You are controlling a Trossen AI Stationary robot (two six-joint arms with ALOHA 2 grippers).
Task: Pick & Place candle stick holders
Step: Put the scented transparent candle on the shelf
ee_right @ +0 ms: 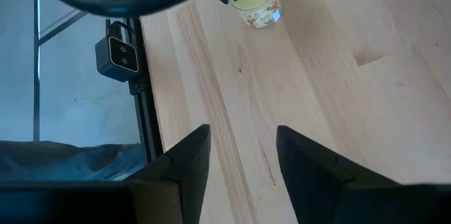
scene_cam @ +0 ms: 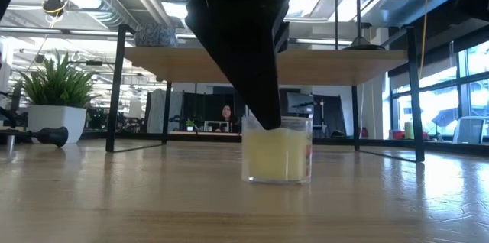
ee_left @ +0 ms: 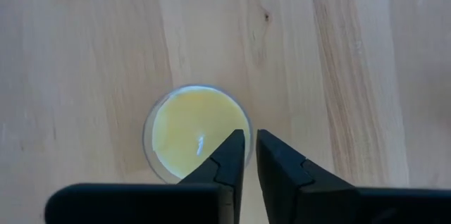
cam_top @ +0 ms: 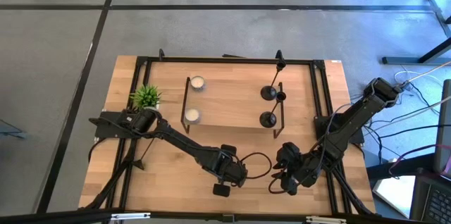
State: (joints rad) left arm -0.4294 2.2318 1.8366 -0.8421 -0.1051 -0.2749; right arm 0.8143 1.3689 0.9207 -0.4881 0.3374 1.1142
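Seen from above, a light wooden table [cam_top: 176, 153] with a black-legged wooden shelf [cam_top: 232, 90] at its far side and two dark arms reaching in from the sides.

Left gripper [ee_left: 250, 155]: low over the table's near edge, fingers pinched nearly together on the glass rim of a small round pale-yellow candle in a clear glass [ee_left: 197, 131]. One finger sits over the wax, the other just outside the glass wall. In the level view the candle stands upright on the table w/ the dark finger coming down into its top.

Right gripper [ee_right: 243, 150]: hovers near the table's near edge, just beside the left one, fingers apart, nothing between them. The yellow candle lies ahead of it, well clear of its fingertips.

Slim black metal candlesticks w/ round flat bases [cam_top: 270, 92]: on the shelf, well beyond both grippers; two bases show close together, the farther one's thin stem reaching near the shelf's far rail. No gripper touches them.

Also on the shelf: two small round white candles [cam_top: 197, 82]. A small green plant in a white pot [cam_top: 146, 96] stands by the left arm's base. A person shows far off in the room behind.
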